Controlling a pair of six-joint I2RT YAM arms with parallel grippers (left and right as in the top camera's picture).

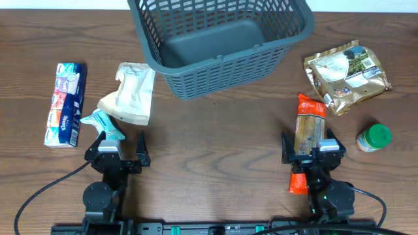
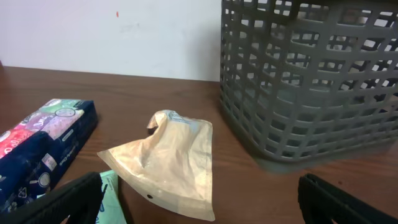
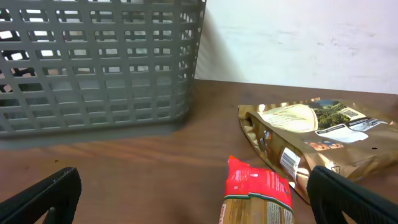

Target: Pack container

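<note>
Left fingers [image 2: 62,202] and right fingers [image 3: 43,196] both released; gold pouch [image 3: 311,132] label (small print) illegible, near container [image 1: 215,75]

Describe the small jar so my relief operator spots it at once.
Start at the grey basket at the far side, then move to the gold foil pouch on its right. Just nearer the robot than that pouch sits the jar: the only round item, small, with a green lid.
</note>
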